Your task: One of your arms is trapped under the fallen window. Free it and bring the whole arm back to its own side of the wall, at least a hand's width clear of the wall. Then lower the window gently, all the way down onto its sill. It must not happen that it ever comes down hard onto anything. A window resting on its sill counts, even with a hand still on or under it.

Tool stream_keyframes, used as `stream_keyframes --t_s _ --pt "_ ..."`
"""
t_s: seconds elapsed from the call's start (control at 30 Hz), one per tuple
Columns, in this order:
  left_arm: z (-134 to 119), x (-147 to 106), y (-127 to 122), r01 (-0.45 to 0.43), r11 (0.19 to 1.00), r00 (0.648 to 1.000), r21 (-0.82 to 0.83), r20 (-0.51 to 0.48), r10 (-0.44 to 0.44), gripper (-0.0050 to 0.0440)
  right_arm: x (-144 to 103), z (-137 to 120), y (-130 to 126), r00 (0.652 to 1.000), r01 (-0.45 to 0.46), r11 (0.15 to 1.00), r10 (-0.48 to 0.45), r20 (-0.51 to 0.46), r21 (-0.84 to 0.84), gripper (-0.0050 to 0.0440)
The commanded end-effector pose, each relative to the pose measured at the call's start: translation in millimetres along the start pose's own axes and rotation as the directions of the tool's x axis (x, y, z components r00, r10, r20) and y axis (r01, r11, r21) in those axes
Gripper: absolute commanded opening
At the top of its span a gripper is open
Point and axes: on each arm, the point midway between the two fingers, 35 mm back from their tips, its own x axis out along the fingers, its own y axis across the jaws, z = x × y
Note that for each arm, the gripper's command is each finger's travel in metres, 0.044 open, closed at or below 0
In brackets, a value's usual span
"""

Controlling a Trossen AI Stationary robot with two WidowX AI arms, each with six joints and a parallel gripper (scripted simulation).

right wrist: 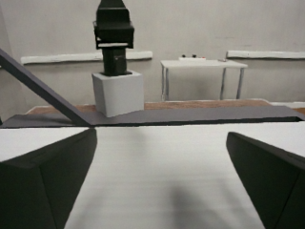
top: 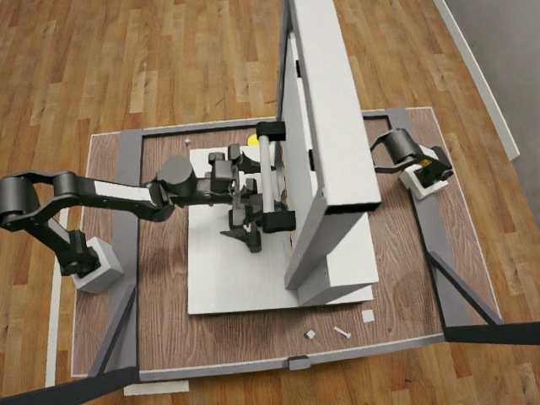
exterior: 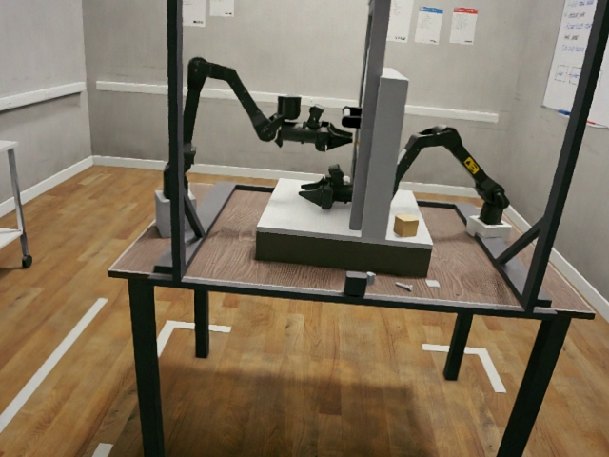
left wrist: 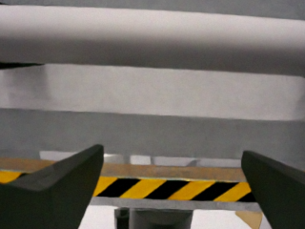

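Note:
The window (top: pixel 297 148) hangs raised in the wall (top: pixel 336 109) (exterior: pixel 390 162). Its lower edge carries a yellow-black stripe (left wrist: pixel 164 189), and its grey handle bar (top: pixel 267 174) (left wrist: pixel 152 40) faces the left arm. My left gripper (top: pixel 278 187) (exterior: pixel 352 138) (left wrist: pixel 173 155) is open and empty, level, at the window face just below the handle. The right arm reaches through the opening below the window. My right gripper (top: pixel 221 216) (exterior: pixel 300 188) (right wrist: pixel 162 136) is open and empty on the left arm's side, low over the white base and below the left gripper. The sill and any contact with the right arm are hidden.
The white base (top: pixel 235 278) (exterior: pixel 284 216) carries the wall. A tan block (exterior: pixel 406 225) sits on the right arm's side of it. A yellow disc (top: pixel 253 139) lies near the far edge. Small white pieces lie near the table's front edge. Dark frame posts flank the table.

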Motion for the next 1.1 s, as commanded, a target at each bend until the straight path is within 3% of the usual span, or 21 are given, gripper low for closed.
stream_keyframes --t_s 0.0,0.23,1.07 --pt "14.8 3.5 0.2 -0.003 1.0 0.999 0.012 0.034 0.003 0.04 2.4 37.0 3.2 0.997 -0.006 1.0 0.004 0.073 0.019 0.04" --pt "38.2 1.2 -0.8 -0.002 1.0 0.998 0.019 0.057 0.001 0.04 2.4 37.0 3.2 0.997 -0.006 1.0 0.004 0.073 0.019 0.04" --pt "62.5 0.2 -0.7 -0.003 1.0 0.999 0.017 0.051 0.002 0.04 2.4 37.0 3.2 0.997 -0.006 1.0 0.004 0.073 0.019 0.04"
